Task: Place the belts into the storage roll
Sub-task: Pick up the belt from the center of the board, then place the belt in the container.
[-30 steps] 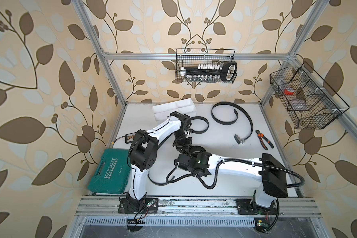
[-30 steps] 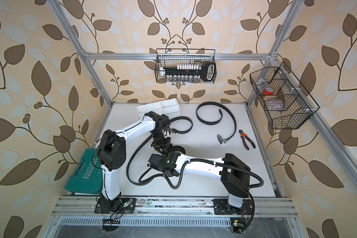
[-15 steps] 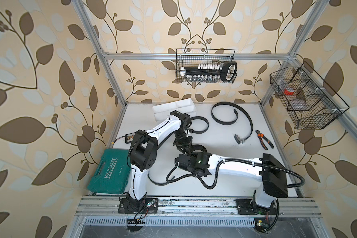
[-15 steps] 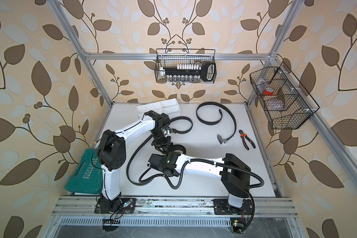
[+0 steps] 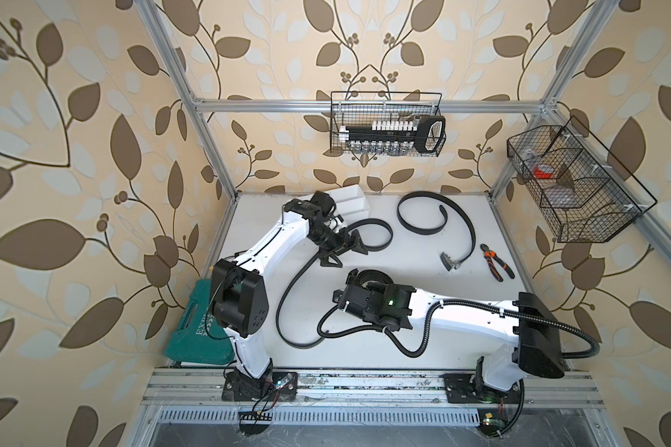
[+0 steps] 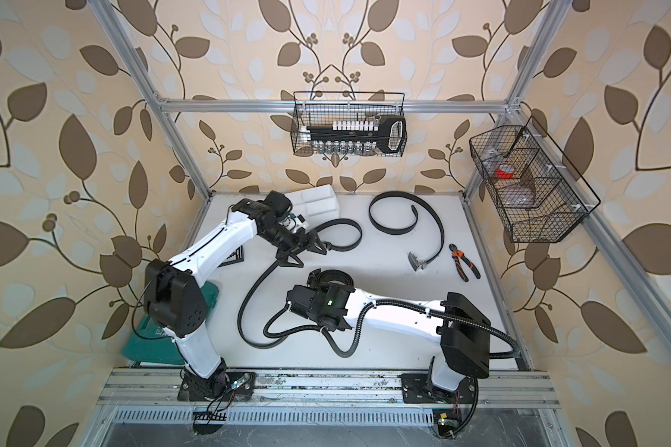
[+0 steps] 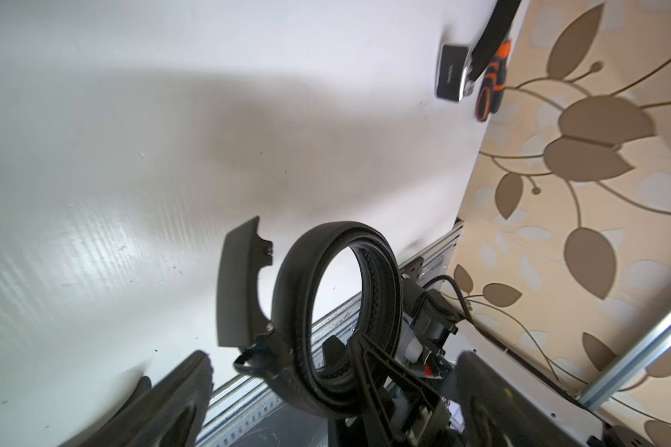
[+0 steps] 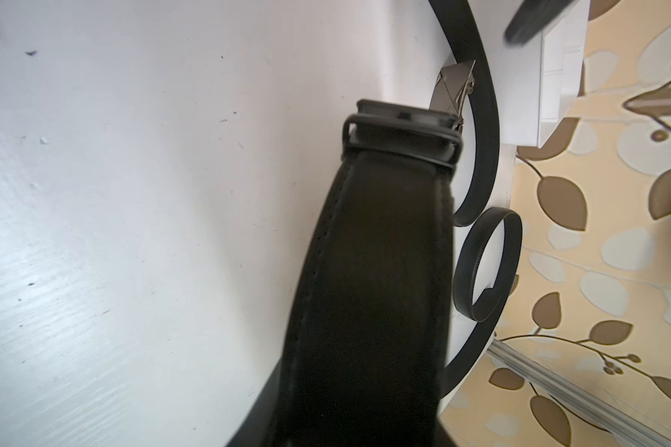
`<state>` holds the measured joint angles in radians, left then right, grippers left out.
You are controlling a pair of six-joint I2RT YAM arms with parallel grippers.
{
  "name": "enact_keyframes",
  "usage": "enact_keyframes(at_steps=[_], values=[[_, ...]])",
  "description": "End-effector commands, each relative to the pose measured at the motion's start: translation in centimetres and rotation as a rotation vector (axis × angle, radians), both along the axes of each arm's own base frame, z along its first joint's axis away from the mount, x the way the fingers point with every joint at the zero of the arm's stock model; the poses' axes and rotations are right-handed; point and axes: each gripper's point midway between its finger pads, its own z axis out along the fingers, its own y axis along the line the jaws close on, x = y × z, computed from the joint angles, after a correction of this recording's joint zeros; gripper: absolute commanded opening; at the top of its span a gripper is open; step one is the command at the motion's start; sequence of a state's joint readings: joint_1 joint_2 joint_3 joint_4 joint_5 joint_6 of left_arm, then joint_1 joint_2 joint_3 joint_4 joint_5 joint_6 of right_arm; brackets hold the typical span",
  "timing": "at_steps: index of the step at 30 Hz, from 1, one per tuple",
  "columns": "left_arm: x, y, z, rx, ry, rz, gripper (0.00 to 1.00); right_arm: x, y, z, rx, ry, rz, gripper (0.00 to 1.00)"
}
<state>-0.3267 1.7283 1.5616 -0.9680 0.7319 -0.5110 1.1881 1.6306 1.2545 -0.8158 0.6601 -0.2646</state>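
Note:
Between the two arms, a coiled black belt point(image 5: 369, 275) point(image 6: 332, 276) stands on edge, and my right gripper point(image 5: 359, 285) is shut on it. In the left wrist view its ring point(image 7: 299, 294) and buckle point(image 7: 237, 286) hang just ahead of my left gripper point(image 7: 334, 402). That left gripper point(image 5: 344, 253) is open and empty, a little behind the coil. A second belt point(image 5: 380, 232) loops behind it. The third belt point(image 5: 458, 220) curls at the back right. The white storage roll point(image 5: 351, 199) sits at the back left. In the right wrist view the held belt point(image 8: 372, 271) hides the jaws.
Orange-handled pliers point(image 5: 496, 263) lie by the third belt's buckle point(image 5: 448, 260). A green tool case point(image 5: 198, 329) lies at the front left. Wire baskets hang on the back wall point(image 5: 388, 127) and the right wall point(image 5: 574, 185). A black cable point(image 5: 291, 298) hangs from the right arm.
My left gripper has opened wide, let go of the coiled belt and drawn back from it toward the rear. The right arm has stayed still with the coil.

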Motion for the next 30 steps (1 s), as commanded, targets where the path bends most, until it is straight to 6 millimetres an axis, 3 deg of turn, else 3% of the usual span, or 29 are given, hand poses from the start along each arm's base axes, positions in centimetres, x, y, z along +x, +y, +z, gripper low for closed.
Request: enact_keyframes(at_steps=[1, 4, 7, 16, 19, 28, 30], values=[[2.9, 3.2, 3.7, -0.14, -0.11, 0.196, 0.99, 0.0, 0.0, 0.9, 0.083, -0.001, -0.028, 0.05], [3.4, 7.0, 4.4, -0.146, -0.183, 0.321, 0.99, 0.3, 0.0, 1.4, 0.155, 0.022, -0.046, 0.05], [2.5, 9.9, 4.5, -0.106, -0.248, 0.402, 0.99, 1.7, 0.0, 2.8, 0.267, 0.042, -0.09, 0.05], [-1.3, 16.0, 2.0, 0.171, -0.392, 0.527, 0.99, 9.1, 1.9, 11.2, 0.684, 0.098, -0.148, 0.04], [-1.7, 17.2, 1.2, 0.241, -0.426, 0.541, 0.99, 11.5, 3.2, 12.4, 0.74, 0.107, -0.129, 0.04], [-1.2, 18.2, -0.9, 0.334, -0.424, 0.483, 0.99, 19.9, 6.0, 12.5, 0.806, 0.063, -0.124, 0.02], [-1.2, 18.2, -1.1, 0.333, -0.428, 0.484, 0.99, 22.3, 5.4, 12.5, 0.826, 0.033, -0.147, 0.02]])
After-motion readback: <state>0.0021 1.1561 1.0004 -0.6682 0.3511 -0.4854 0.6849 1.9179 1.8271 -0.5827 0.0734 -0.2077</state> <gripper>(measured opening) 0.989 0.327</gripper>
